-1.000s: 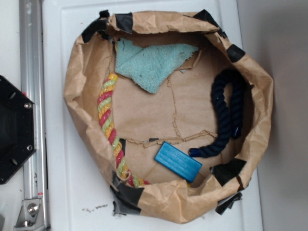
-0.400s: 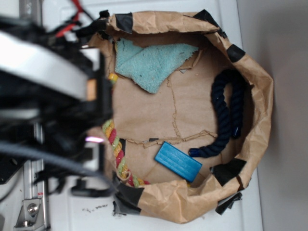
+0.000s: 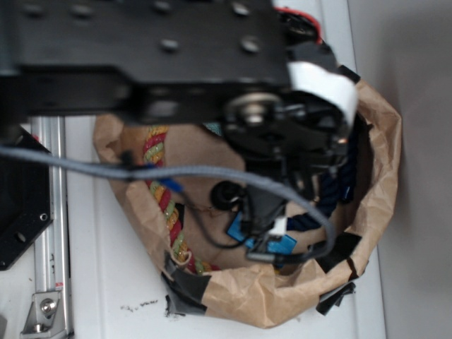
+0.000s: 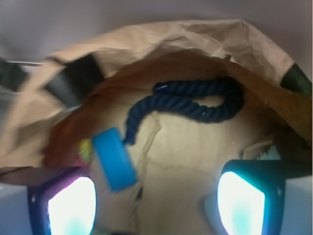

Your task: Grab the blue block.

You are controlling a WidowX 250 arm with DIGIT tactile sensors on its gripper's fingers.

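While pincer [image 4: 156,200] gapes empty, blue block [image 4: 114,158] lies near bag wall [image 4: 161,36].

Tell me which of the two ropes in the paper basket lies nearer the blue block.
The dark navy rope: one end nearly touches the blue block. The red, yellow and green rope runs along the opposite wall.

Arm [image 3: 141,56] was matte black, boxy, with round screw heads along its top face. A white label wrapped the wrist housing [image 3: 321,85]. A grey sheathed cable [image 3: 141,171] ran across, thinner black wires looped below (red wire visible near top). In the wrist view, fingers [image 4: 242,203] were dark-framed with glowing white-cyan pads.
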